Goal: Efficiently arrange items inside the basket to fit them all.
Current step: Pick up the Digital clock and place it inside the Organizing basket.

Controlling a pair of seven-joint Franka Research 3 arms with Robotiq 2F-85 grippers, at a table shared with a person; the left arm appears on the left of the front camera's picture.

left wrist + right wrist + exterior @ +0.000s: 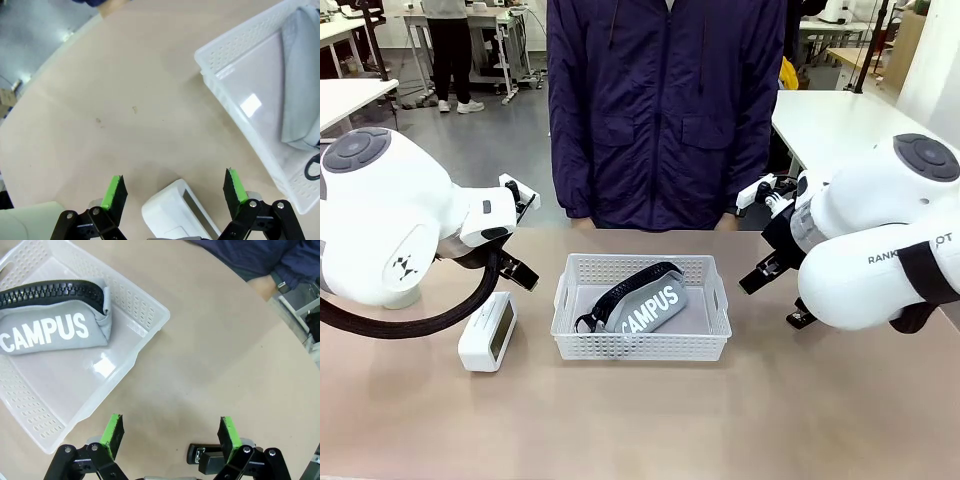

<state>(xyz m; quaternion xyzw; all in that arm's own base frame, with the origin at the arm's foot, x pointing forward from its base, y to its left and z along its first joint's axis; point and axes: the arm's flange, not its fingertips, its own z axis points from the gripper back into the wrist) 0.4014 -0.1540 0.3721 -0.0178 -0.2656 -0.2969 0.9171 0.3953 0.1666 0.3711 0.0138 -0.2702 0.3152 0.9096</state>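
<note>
White basket sits mid-table, long side toward the robot. Inside it lies the grey CAMPUS pouch, set diagonally, black zipper edge up and black strap trailing to the basket's left end. The white clock lies on the tan table just left of the basket, outside it. Left gripper hovers over the clock with jaws wide apart, gripping nothing. Right gripper hangs over bare table right of the basket, jaws likewise spread and empty. The end of a black stapler shows below it. At the far edge stands a person in a dark navy jacket.
</note>
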